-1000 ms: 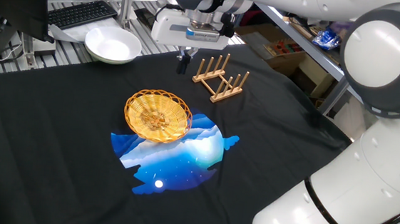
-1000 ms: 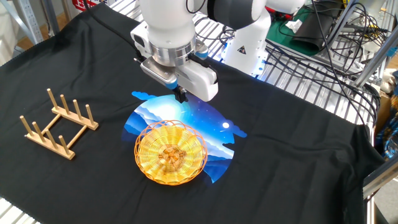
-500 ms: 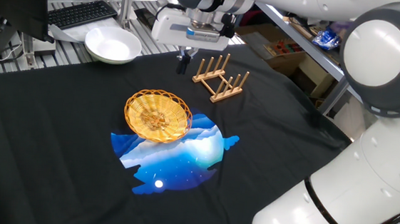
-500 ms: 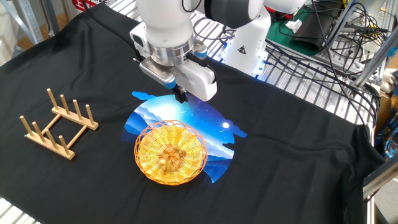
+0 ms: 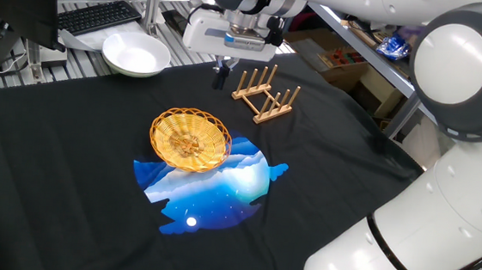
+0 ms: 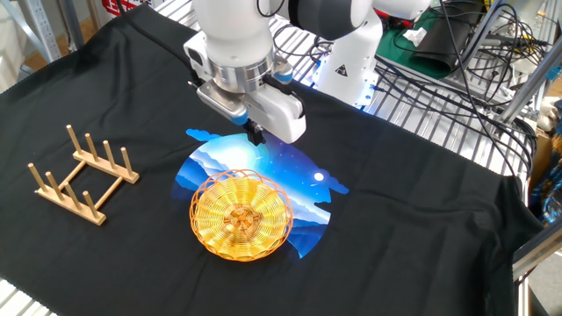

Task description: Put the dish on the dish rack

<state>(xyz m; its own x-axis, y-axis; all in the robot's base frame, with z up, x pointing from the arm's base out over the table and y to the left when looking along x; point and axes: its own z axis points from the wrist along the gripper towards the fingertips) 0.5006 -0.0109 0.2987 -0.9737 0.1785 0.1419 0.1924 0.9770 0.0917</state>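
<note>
I saw dish (image 6: 241, 216) flat on blue print (image 6: 290, 171) of black cloth, centre of bench (image 6: 421, 202), free of contact. Dish rack (image 6: 82, 174) stood well apart, at 9 o'clock from dish in that view. Gripper (image 6: 255, 135) hung above print at 12 o'clock from dish, empty. Fingers were shut. White bowl (image 5: 136, 55) sat at far edge.

White glossy arm (image 5: 442, 203) with rounded shells, big ball-like joint caps, dark grey bands at the seams. A thin black cable runs along the lower link. Wrist flange is grey-ringed above a boxy white hand block (image 6: 263, 105) with a blue-and-grey label strip on its face. Gripper (image 5: 221, 71) has short black fingers (image 6: 256, 134). White base with blue glowing light (image 6: 351, 66).
</note>
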